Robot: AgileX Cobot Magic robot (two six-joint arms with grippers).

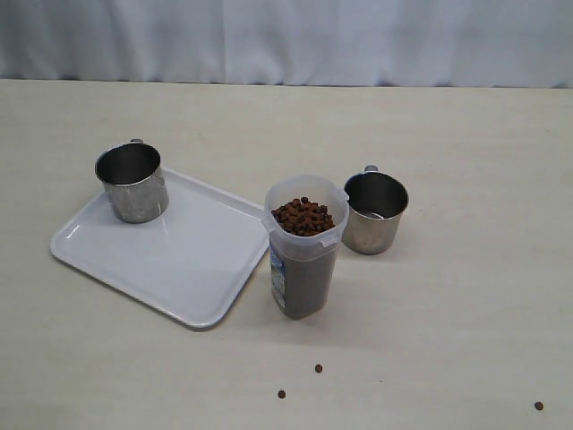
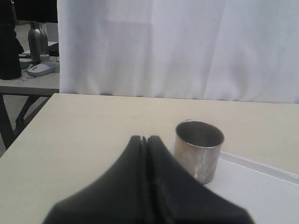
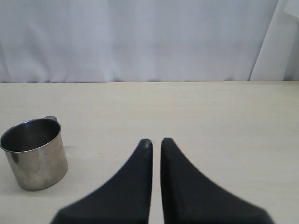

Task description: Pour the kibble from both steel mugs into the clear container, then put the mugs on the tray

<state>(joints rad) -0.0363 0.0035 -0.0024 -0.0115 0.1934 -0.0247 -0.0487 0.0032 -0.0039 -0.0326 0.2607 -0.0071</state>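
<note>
While one steel mug (image 1: 132,182) stands on the white tray (image 1: 179,269) just ahead of the clenched, empty left claw (image 2: 144,138), the second steel mug (image 1: 374,213) sits upright on the counter (image 1: 466,134). It lies ahead of the right claw (image 3: 155,142), off to one side and well apart. That nearer claw is clenched and empty. Only the exterior view shows the clear container (image 1: 304,260) brimming with kibble (image 1: 303,217) and a few stray pellets (image 1: 318,368). The second steel mug seems empty.
</note>
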